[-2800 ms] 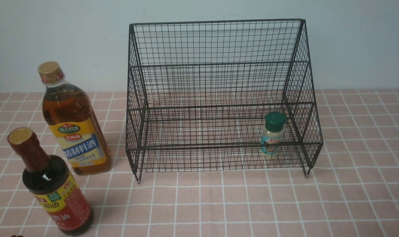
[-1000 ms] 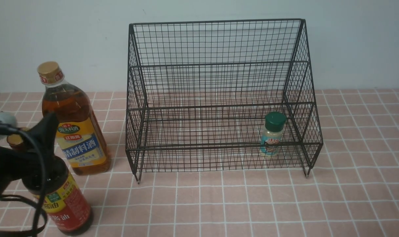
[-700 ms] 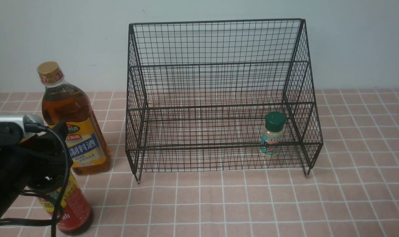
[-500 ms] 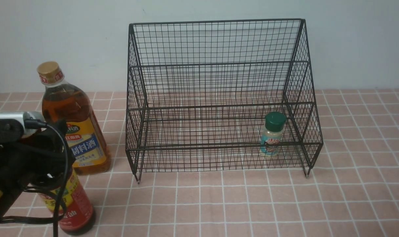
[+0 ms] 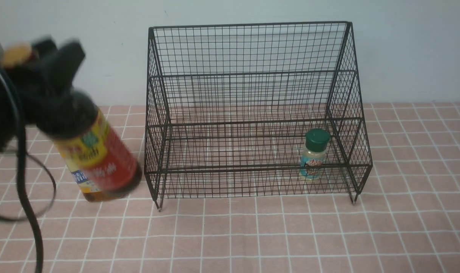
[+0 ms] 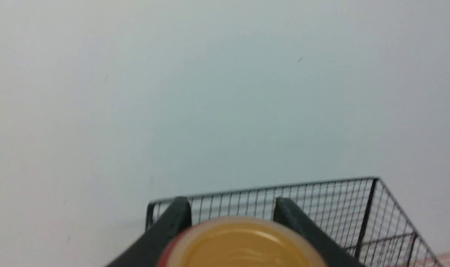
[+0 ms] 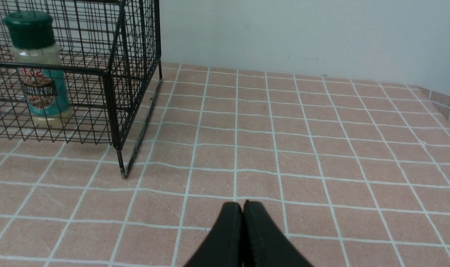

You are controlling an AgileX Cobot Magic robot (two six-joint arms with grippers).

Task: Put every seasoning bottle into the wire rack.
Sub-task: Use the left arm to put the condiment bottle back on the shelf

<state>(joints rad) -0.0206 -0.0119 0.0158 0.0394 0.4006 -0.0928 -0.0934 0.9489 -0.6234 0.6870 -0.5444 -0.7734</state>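
One done: the shaker jar (image 5: 314, 153) stands in the rack (image 5: 248, 49), lower right. Left fingers (image 5: 59, 57) grasp the soy bottle (image 5: 97, 151), lifted at frame's left; the amber bottle (image 5: 97, 195) waits behind it on the bench (image 5: 290, 235). Right fingers (image 7: 242, 222) clenched, empty.

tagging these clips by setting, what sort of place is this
Probably a kitchen-style tabletop staged against a plain wall: pink tile-patterned table covering, a black wire rack holding a green-capped shaker jar, and a soy-sauce bottle held above the table.

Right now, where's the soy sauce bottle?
Front view, far left: the soy sauce bottle hangs tilted in the left hand, left of the wire rack.
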